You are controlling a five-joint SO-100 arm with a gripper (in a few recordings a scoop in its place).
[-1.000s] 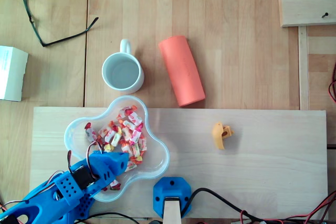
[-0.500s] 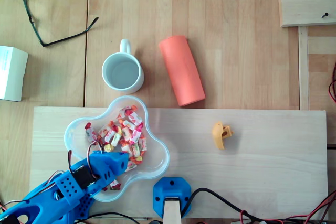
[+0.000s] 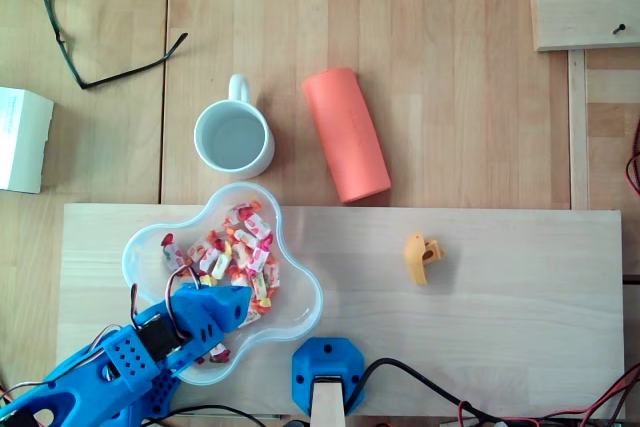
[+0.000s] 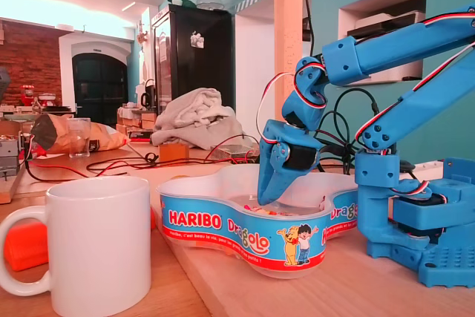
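My blue gripper (image 3: 240,299) reaches from the lower left into a clear flower-shaped candy tub (image 3: 303,292) on the wooden board. Its tip hangs over the near edge of a heap of red, white and yellow wrapped candies (image 3: 236,247). In the fixed view the gripper (image 4: 264,197) points steeply down inside the Haribo tub (image 4: 223,229), tips low among the candies. The fingers read as one narrow wedge, and the tub wall blurs the tips, so I cannot tell if a candy is between them.
A white mug (image 3: 233,137) (image 4: 96,246) stands just behind the tub. An orange cylinder (image 3: 346,134) lies beside it. A small yellow piece (image 3: 422,258) rests on the board (image 3: 520,327) to the right. Glasses (image 3: 100,22) and a white box (image 3: 20,139) sit far left. The arm's base (image 3: 325,372) is at the front edge.
The gripper tip has shifted slightly up and to the right over the candies and looks more pointed. Nothing else has moved.
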